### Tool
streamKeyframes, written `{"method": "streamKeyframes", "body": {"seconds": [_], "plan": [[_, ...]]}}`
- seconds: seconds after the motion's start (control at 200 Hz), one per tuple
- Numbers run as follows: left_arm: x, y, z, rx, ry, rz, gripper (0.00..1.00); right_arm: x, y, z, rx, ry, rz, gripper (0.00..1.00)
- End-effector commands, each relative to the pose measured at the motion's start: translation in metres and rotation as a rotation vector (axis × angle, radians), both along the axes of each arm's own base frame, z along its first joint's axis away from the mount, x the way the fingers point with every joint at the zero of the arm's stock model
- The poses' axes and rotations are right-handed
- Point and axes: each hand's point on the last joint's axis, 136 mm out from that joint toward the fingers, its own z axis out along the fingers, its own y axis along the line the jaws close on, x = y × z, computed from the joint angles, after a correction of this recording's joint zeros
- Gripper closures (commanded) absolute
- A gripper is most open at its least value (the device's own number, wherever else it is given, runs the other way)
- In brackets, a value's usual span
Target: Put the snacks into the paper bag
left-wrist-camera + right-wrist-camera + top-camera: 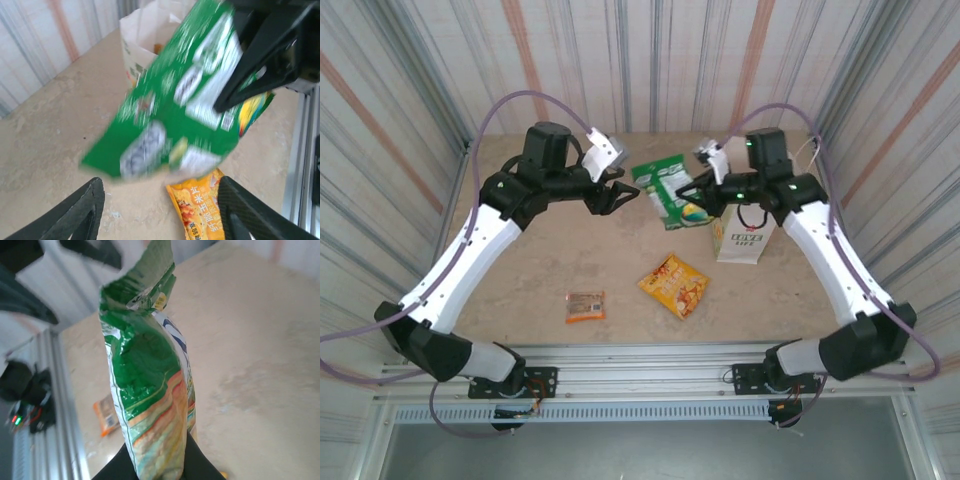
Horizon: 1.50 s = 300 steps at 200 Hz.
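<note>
Got the green packet [672, 190] mid-air just left of the paper bag [740, 238], pinched by the right tool [701, 188]. Seeing the left tool [618, 198] spread wide, empty, facing it, plus yellow chips [674, 284] and an orange bar [585, 305] on the surface [550, 260].

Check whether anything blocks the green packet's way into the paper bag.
Nothing visible does. The right gripper holds the green packet up just left of the open-topped paper bag; the open left gripper sits on the packet's other side.
</note>
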Motion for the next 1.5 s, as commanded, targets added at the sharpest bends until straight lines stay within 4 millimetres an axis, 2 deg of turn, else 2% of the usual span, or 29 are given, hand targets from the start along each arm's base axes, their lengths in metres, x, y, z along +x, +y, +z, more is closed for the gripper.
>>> {"method": "streamKeyframes", "body": {"seconds": [0.0, 0.13, 0.22, 0.281, 0.366, 0.471, 0.696, 0.817, 0.857, 0.927, 1.087, 1.197, 1.393, 1.498], "plan": [[0.009, 0.011, -0.013, -0.037, 0.095, 0.128, 0.35, 0.011, -0.028, 0.073, 0.15, -0.198, -0.153, 0.89], [0.008, 0.007, -0.051, -0.051, 0.266, 0.171, 0.39, 0.027, -0.078, 0.114, 0.233, -0.282, -0.401, 0.88], [0.003, 0.001, -0.086, -0.039, 0.406, 0.175, 0.42, 0.035, -0.114, 0.131, 0.269, -0.318, -0.587, 0.87], [-0.001, -0.003, -0.109, -0.026, 0.497, 0.172, 0.44, 0.039, -0.139, 0.135, 0.28, -0.33, -0.711, 0.87], [-0.005, -0.009, -0.138, 0.008, 0.572, 0.165, 0.45, 0.046, -0.174, 0.129, 0.289, -0.318, -0.879, 0.87], [-0.008, -0.021, -0.171, 0.049, 0.621, 0.141, 0.45, 0.054, -0.198, 0.11, 0.29, -0.264, -0.961, 0.87], [-0.002, -0.041, -0.213, 0.117, 0.708, 0.1, 0.45, 0.073, -0.195, 0.07, 0.237, -0.163, -0.919, 0.85], [-0.002, -0.051, -0.235, 0.15, 0.748, 0.072, 0.45, 0.078, -0.202, 0.058, 0.201, -0.162, -0.952, 0.83], [-0.003, -0.053, -0.241, 0.163, 0.762, 0.067, 0.45, 0.078, -0.202, 0.061, 0.207, -0.172, -0.945, 0.84], [-0.004, -0.055, -0.25, 0.18, 0.782, 0.059, 0.45, 0.073, -0.196, 0.075, 0.248, -0.22, -0.898, 0.85], [-0.004, -0.06, -0.254, 0.181, 0.796, 0.044, 0.45, 0.059, -0.176, 0.116, 0.327, -0.285, -0.776, 0.88], [-0.007, -0.061, -0.258, 0.186, 0.812, 0.034, 0.46, 0.051, -0.17, 0.144, 0.38, -0.35, -0.738, 1.0], [-0.01, -0.059, -0.274, 0.226, 0.825, 0.038, 0.46, 0.035, -0.172, 0.188, 0.454, -0.483, -0.73, 1.0], [-0.012, -0.06, -0.283, 0.239, 0.844, 0.034, 0.47, 0.031, -0.178, 0.198, 0.468, -0.529, -0.765, 1.0]]}}
